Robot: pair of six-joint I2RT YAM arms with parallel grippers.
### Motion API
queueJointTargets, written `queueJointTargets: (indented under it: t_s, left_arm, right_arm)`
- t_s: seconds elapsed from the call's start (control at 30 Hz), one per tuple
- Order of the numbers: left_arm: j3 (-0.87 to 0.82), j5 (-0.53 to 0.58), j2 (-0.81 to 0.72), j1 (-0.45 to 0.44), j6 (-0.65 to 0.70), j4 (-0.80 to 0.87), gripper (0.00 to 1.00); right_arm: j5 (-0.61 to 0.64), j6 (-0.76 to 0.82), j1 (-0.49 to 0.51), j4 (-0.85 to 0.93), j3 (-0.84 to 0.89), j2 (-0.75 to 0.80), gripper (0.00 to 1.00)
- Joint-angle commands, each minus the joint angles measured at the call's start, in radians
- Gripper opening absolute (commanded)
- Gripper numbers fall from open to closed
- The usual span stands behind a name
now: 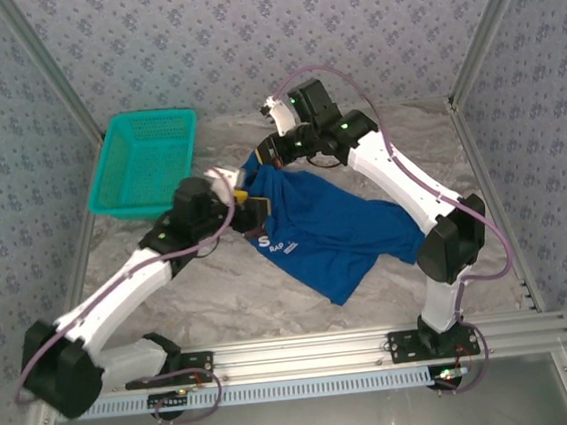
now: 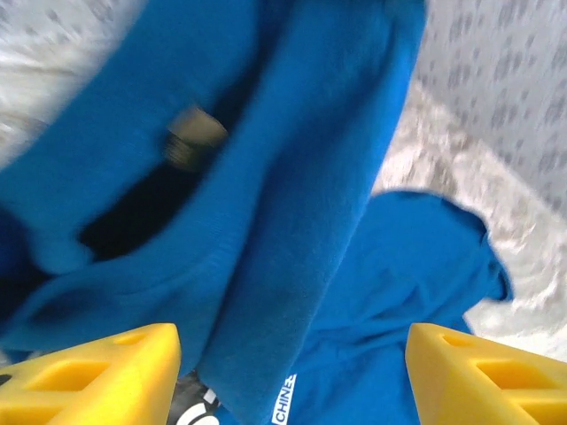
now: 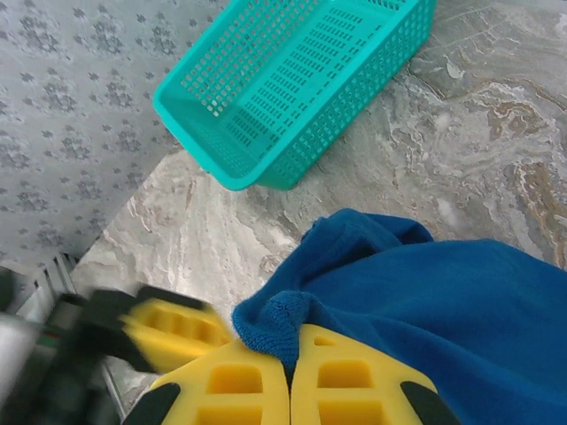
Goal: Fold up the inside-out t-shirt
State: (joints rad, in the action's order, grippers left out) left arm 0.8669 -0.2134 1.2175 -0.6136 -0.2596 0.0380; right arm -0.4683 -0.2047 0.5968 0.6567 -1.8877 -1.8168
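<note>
The table carries the shirt, which is crumpled across the middle and right, with one end drawn up toward the far side. The basket is set at the far left, apart from the cloth but close to the left arm; it could be knocked if that arm is swung outward. The right tool is clenched on a rolled edge of the shirt, and only a thin bite of hem is seen between its pads. The cloth is judged likely to slip free if it is pulled hard or lifted with the rest of its weight hanging. The left tool is released, its fingers spread wide, with a thick fold of fabric hanging between them but not gripped. If it is closed here, several layers could be caught at once and the shirt bunched rather than flattened. If it is drawn back, a finger could snag the fold and drag it out of line. Because the garment is held at one point only, twisting is to be expected on any long move. The white print is creased, so a square fold cannot yet be judged.
</note>
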Motion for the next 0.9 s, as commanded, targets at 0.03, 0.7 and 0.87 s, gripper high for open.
queueJointTargets:
  t_s: [0.03,0.7,0.87]
  left_arm:
    - [0.098,0.122,0.126,-0.056,0.083,-0.054,0.67]
    - [-0.060,-0.220,0.043,0.095,-0.350,-0.416,0.00]
    - [-0.079,-0.240,0.005,0.113,-0.368,-0.380,0.00]
  right_arm:
    - [-0.067,-0.059,-0.011,-0.035,-0.031,0.009,0.00]
    - [0.198,0.112,-0.127,-0.079,0.341,0.277,0.59]
    - [0.074,0.094,-0.089,-0.397,0.766,0.408,0.55]
